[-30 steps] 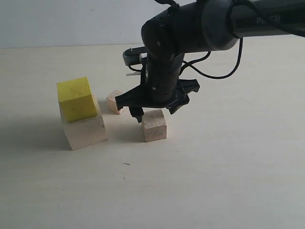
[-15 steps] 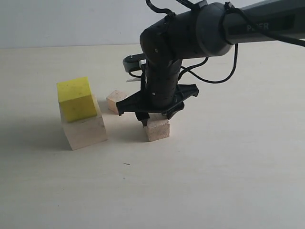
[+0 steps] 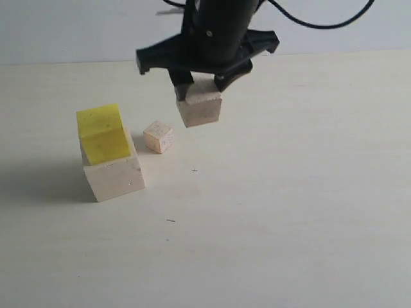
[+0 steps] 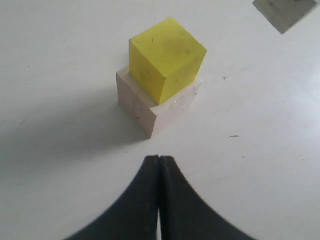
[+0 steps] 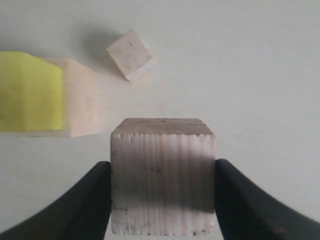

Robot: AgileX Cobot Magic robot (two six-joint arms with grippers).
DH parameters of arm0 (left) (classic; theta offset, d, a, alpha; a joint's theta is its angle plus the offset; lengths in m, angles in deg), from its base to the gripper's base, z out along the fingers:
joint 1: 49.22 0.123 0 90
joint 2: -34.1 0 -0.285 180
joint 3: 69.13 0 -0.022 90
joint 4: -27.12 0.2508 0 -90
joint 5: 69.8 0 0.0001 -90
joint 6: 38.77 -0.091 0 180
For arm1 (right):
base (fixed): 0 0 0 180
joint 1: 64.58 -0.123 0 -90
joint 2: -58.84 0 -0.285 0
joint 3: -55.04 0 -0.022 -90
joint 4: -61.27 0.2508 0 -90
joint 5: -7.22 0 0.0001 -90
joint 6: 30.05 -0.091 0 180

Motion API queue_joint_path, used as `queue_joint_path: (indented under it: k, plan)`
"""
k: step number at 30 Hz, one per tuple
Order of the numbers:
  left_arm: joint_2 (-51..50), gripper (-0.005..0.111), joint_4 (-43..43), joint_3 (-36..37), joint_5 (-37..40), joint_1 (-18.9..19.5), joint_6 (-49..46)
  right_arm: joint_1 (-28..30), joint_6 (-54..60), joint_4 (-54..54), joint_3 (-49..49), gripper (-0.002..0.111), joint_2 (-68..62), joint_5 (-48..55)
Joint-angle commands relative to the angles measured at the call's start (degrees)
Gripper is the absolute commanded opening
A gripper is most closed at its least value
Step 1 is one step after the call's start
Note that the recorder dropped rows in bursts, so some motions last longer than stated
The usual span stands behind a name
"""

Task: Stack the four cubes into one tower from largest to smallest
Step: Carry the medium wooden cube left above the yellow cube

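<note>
We see the right gripper (image 3: 200, 90) as a matte black housing with a wide crossbar flaring to both sides, two short dark fingers (image 3: 184, 86) beneath it and a thin black cable (image 3: 318, 27) looping off behind. Up close its fingers are smooth matte black with curved outer edges, and the left gripper (image 4: 159, 166) shows us the same black blades, tapering to narrow tips

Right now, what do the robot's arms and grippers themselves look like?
The right gripper is matte black: a rounded wrist housing with a wide, wing-like crossbar, and a thin black cable looping behind it. Its fingers are smooth, black and curved outward. The left gripper shows the same black tapered fingers. No lettering shows.
</note>
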Motion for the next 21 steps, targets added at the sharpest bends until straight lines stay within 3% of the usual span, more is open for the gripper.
queue_joint_path:
  k: [1, 10, 21]
  plan:
    - [0.17, 0.000, -0.88, 0.21, -0.63, -0.36, -0.10, -3.19, 1.09, 0.72, 9.61, 0.000, -1.15, 5.31]
    - [0.17, 0.000, -0.88, 0.21, -0.73, -0.36, -0.10, -8.89, -0.28, 0.49, 26.05, 0.000, -9.55, 6.71]
    - [0.17, 0.000, -0.99, 0.21, -0.73, -0.36, -0.10, -9.58, -0.94, 0.79, 28.56, 0.000, -15.39, 6.71]
